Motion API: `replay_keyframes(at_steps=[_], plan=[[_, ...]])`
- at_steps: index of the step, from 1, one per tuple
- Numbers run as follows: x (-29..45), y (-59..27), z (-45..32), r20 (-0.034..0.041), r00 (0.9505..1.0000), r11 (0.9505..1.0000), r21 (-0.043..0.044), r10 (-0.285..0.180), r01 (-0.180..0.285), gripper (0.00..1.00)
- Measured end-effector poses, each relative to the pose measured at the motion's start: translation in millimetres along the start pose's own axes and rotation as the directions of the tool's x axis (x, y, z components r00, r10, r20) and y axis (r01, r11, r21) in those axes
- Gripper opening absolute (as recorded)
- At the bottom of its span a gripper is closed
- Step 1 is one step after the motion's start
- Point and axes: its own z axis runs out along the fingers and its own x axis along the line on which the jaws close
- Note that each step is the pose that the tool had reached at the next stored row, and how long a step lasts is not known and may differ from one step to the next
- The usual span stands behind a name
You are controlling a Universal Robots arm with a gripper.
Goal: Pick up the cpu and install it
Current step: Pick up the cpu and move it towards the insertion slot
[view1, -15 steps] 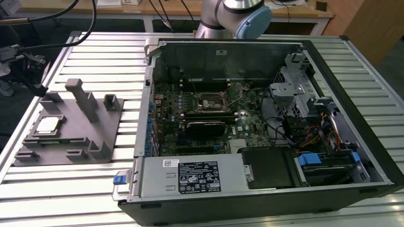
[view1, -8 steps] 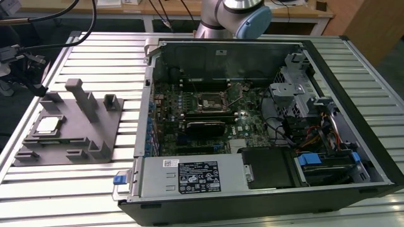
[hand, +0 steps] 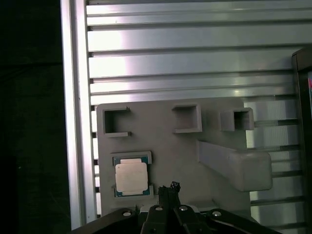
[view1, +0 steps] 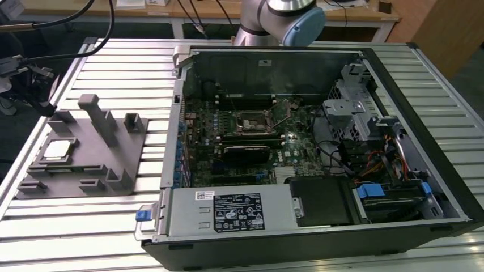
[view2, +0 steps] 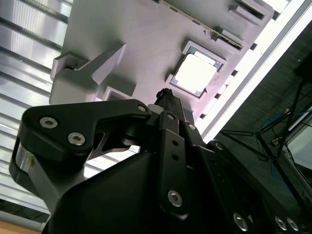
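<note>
Two low lips of the tray (hand: 161, 126) hold the cpu (hand: 130, 176) at opposite corners of its shallow pocket, and above it the space is free. This pocket sits close to the tray edge that runs along the rim of the table (hand: 195, 63); beyond the rim it is dark. A tall post (hand: 234, 168) stands well apart on the other side. The cpu lies flat, pale silvery lid up, with a thin dark green border. It is almost square, so I see no long axis. Its sides run parallel to the tray sides. The gripper (hand: 169, 187) hangs just beside it, tips clenched together, holding nothing.
</note>
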Motion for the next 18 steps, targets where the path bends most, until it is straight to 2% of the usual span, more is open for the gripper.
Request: replay_keyframes(at_steps=[18], plan=[[9.1, -1.4, 14.6, 0.0000, 1.0000, 1.0000, 0.0000, 0.000, 0.000, 0.11]])
